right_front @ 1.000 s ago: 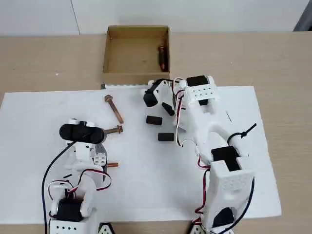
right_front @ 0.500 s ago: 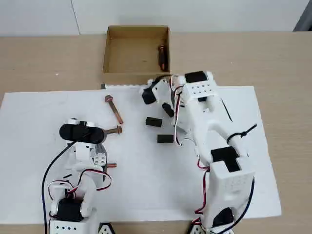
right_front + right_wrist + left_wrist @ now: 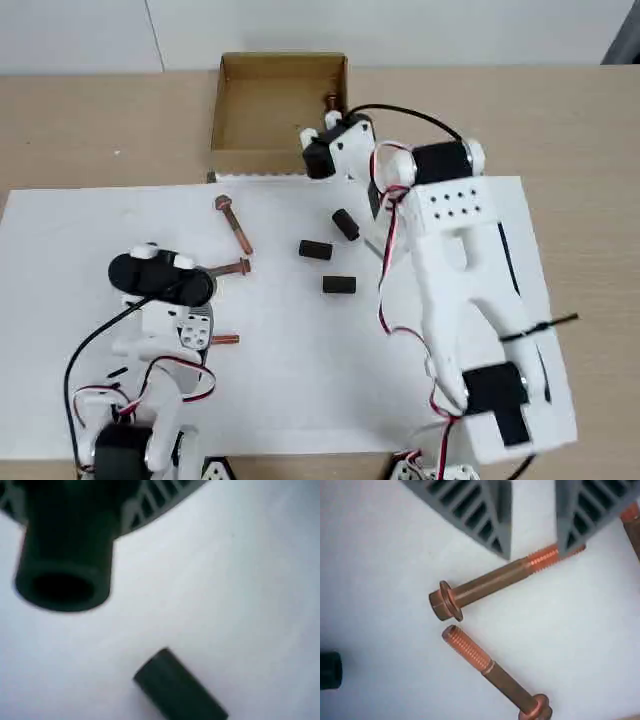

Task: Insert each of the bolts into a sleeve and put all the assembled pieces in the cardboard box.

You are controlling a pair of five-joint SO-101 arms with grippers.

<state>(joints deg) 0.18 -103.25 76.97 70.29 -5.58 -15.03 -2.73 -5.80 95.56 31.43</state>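
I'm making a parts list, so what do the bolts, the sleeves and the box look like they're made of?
The bolts look like metal with a coppery, slightly shiny finish; cut threads and flanged heads show. The sleeves are matte black hollow tubes, probably plastic or rubber; I can't tell which. The box is dull brown cardboard with thin walls.

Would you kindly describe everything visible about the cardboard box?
The cardboard box is a shallow, open-topped brown tray, roughly square, resting flat on the wooden table just beyond the white sheet. One copper-coloured bolt lies along its right wall, and part of the right wrist hangs over its near right corner.
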